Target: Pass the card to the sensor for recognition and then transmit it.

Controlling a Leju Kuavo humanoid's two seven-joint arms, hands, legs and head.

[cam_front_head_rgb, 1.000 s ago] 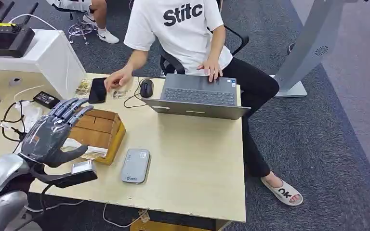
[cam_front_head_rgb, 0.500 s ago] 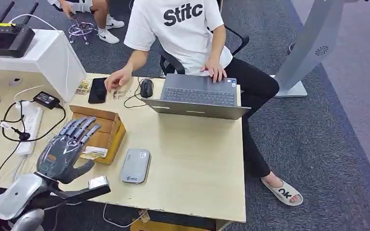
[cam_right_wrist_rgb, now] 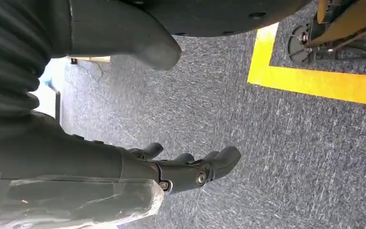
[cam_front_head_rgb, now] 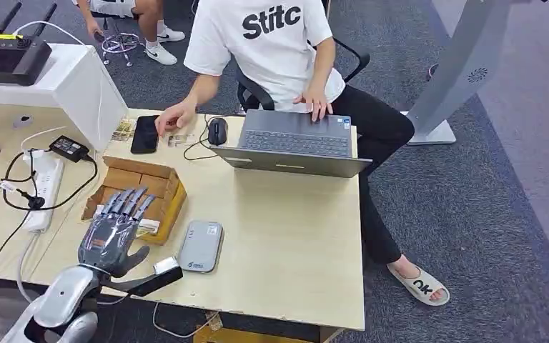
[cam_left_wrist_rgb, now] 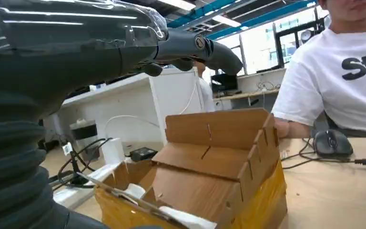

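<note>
Office bay, grey carpet; pale wood worktop (cam_front_head_rgb: pixel 286 236) carrying a laptop (cam_front_head_rgb: pixel 293 143), a grey sensor (cam_front_head_rgb: pixel 200 246) and an open cardboard box (cam_front_head_rgb: pixel 139 193). Head view: left hand (cam_front_head_rgb: pixel 114 232) over the box's near end, fingers (cam_front_head_rgb: pixel 130 201) extended and apart, holding nothing; a white slip at the box's near corner is probably the card (cam_front_head_rgb: pixel 146 226): judged light, thin, stiff, slippery, best pinched at an edge. Left wrist view: box interior, white pieces at its near edge. Right wrist view: right hand (cam_right_wrist_rgb: pixel 171 169) hanging above carpet, fingers loosely curled, empty.
</note>
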